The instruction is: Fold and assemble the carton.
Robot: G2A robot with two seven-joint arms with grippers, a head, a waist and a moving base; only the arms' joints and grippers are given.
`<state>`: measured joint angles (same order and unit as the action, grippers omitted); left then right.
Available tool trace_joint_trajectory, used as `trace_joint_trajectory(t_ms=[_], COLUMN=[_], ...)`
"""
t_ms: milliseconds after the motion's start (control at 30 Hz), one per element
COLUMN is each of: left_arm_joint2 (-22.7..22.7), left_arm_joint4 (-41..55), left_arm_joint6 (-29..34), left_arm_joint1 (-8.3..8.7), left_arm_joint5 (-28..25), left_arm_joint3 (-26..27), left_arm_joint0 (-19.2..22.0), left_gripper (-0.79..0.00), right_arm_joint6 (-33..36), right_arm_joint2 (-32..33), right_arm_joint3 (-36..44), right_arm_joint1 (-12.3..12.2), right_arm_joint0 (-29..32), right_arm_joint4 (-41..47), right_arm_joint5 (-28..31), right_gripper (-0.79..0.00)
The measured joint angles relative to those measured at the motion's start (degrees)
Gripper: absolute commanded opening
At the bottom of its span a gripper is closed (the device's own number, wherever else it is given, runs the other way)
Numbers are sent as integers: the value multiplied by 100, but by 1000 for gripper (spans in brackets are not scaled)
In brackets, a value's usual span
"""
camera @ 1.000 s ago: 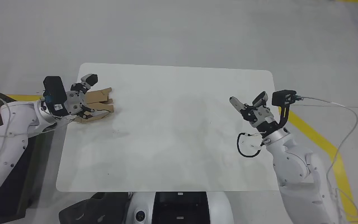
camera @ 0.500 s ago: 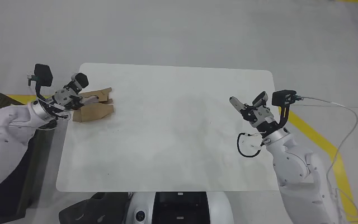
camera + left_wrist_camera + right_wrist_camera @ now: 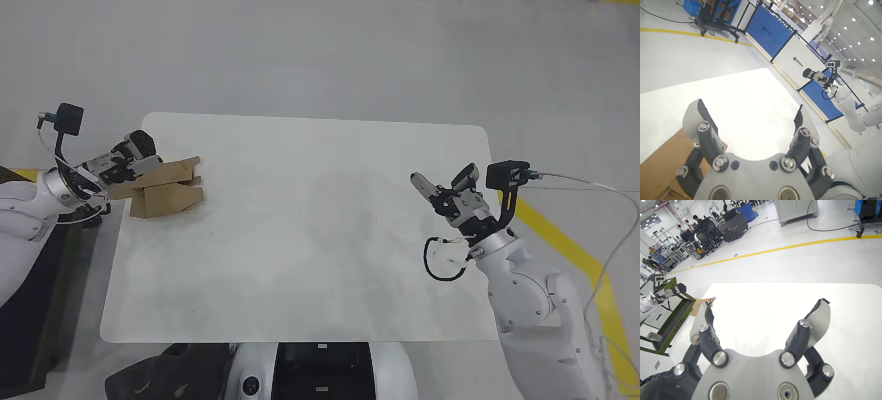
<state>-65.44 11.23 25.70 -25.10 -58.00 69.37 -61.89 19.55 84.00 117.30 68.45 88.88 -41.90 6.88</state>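
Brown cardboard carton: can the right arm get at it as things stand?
Probably not: unobstructed, but the brown cardboard carton lies at the opposite edge of the white table, beside the left end effector, far from the right end effector.

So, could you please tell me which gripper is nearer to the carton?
Left. The left gripper sits open at the carton's outer end; the right gripper is far across the table, near its opposite edge.

Flattened brown carton (image 3: 167, 186) at the table's far-left edge, flaps toward centre.
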Motion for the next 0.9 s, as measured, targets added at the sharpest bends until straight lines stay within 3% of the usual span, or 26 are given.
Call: trace_joint_trajectory(t_ms=[267, 367, 500, 633, 767, 900], left_arm_joint2=[31, 25, -180, -312, -290, -166], left_arm_joint4=[96, 1026, 2404, 3071, 2881, 2215], left_arm_joint6=[36, 581, 1826, 2736, 3096, 2903], left_arm_joint1=[-10, 12, 93, 93, 25, -80], left_arm_joint5=[80, 431, 1164, 1780, 2023, 2059], left_arm_joint3=[30, 6, -413, -983, -1567, -2136], left_arm_joint0=[-50, -121, -8, 179, 469, 816], left_gripper=[0, 0, 0, 0, 0, 0], right_arm_joint6=[0, 0, 0, 0, 0, 0], right_arm_joint2=[0, 0, 0, 0, 0, 0], right_arm_joint3=[0, 0, 0, 0, 0, 0], right_arm_joint1=[0, 0, 0, 0, 0, 0], right_arm_joint0=[0, 0, 0, 0, 0, 0], right_arm_joint4=[0, 0, 0, 0, 0, 0], right_arm_joint5=[0, 0, 0, 0, 0, 0], right_gripper=[0, 0, 0, 0, 0, 0])
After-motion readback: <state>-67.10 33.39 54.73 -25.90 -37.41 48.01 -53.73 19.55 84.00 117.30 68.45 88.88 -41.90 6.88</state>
